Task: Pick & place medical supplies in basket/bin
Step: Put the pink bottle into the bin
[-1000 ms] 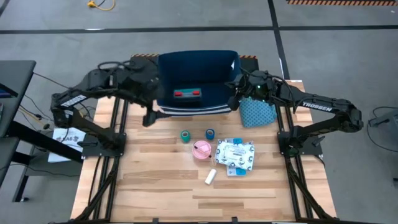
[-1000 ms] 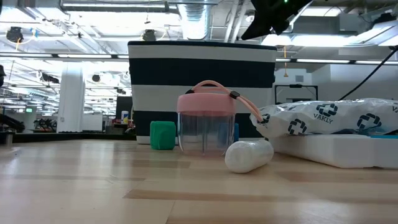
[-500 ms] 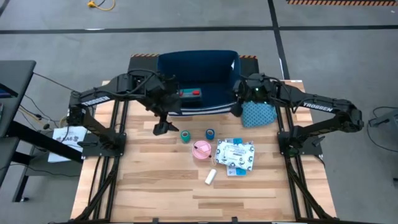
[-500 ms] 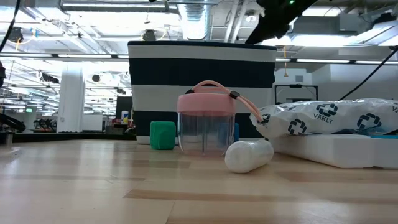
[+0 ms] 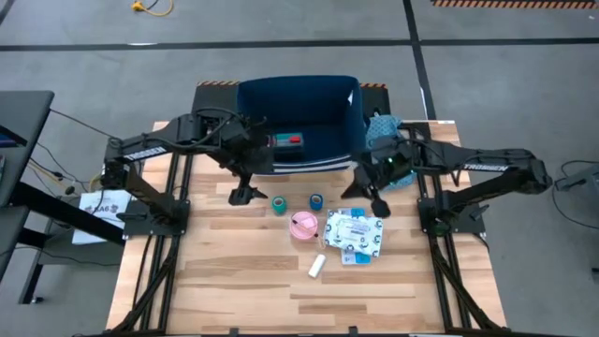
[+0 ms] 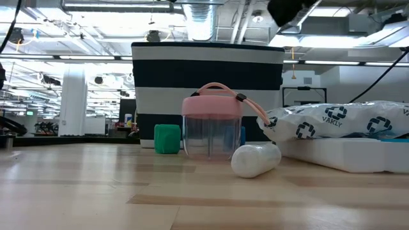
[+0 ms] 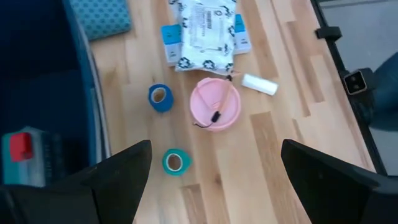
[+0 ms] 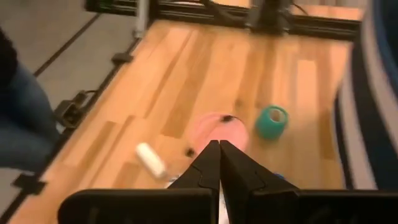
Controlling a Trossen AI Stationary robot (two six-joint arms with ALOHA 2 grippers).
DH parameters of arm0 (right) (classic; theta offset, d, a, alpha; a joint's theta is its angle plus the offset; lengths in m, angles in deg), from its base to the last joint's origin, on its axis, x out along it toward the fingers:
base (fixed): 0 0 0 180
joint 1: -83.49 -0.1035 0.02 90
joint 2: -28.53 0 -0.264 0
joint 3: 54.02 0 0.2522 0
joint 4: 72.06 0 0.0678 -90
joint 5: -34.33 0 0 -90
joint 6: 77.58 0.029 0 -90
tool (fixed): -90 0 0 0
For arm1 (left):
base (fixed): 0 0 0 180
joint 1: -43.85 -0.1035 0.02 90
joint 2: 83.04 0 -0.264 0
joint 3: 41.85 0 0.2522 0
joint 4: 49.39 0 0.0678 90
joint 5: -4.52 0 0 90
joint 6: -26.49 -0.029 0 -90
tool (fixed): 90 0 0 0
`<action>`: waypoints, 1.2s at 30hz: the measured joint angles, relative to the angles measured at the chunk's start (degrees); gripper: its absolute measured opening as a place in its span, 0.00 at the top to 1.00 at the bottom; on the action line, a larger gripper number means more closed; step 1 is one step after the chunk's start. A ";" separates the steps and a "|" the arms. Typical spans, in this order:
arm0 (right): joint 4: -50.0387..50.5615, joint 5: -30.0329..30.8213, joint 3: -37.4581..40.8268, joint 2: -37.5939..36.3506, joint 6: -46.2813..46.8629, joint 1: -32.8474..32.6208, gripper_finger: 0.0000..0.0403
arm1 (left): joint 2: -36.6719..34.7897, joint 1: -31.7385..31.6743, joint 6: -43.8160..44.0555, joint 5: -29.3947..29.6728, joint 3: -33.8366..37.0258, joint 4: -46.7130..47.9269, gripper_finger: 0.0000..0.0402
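Both hands have shifted in the last second. Left hand (image 5: pixel 245 195), fingers spread wide and carrying nothing, has swung out from beside the bin and down toward the items, and now hangs over the surface (image 5: pixel 234 271) just in front of the bin's left near corner. Right hand (image 5: pixel 378 205), clenched shut on nothing, has left the teal dotted cloth (image 5: pixel 385 124) at the bin's right side and come nearer, to the far right corner of the printed packets.

For the task this reads as one drop finished and the next pick being set up. The navy bin (image 5: pixel 299 98) at the far middle of the surface already holds the red-teal long pack (image 5: pixel 284 142); everything else is still outside it.

Largest of what remains, the white-blue printed packets (image 5: pixel 355 234) lie just near and left of the right hand, well below it. The pink round thing (image 5: pixel 304 226) sits touching their left edge, right and near of the left hand. The teal tape roll (image 5: pixel 279 203) is the closest item to the left hand, just to its right, and looks the likely next pick. The blue tape roll (image 5: pixel 316 201) lies a little further right. The small white tube (image 5: pixel 317 266) lies nearest, well apart from both hands.
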 joint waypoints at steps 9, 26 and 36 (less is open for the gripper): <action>7.83 12.50 0.01 -0.30 12.91 -11.76 1.00 | 3.00 7.21 0.74 6.35 0.02 -0.36 0.13; 9.95 21.18 0.22 0.01 19.84 -21.70 1.00 | 19.76 10.42 2.95 6.91 0.00 -5.54 0.14; 11.08 21.14 0.22 0.01 19.86 -21.72 1.00 | 22.95 11.51 1.63 5.89 0.00 -7.52 0.38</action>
